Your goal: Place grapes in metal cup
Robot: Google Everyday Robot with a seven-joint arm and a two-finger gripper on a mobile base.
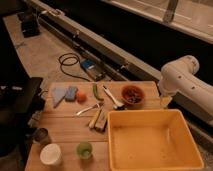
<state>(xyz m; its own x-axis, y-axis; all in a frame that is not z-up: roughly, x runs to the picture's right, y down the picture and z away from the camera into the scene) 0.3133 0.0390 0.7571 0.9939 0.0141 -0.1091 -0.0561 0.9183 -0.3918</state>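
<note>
The arm (182, 75) stands at the right side of the table (65, 125). Its lower end, where I take the pincer (165, 101) to be, hangs at the table's right edge, just beside the brown bowl (143, 96). I cannot tell if the pincer is spread or pressed together.

The grapes (132, 94) lie inside this bowl, so I think the step in hand is to reach and grasp them. I would come down from above into the bowl and take the cluster at its middle, gently, so that no berry is crushed and the bowl is not dragged. The cup (41, 135) is far, at the front left corner. The carry must pass over the spoons (102, 102).

The grapes look like a small, dark red-purple heap, low in the bowl.
</note>
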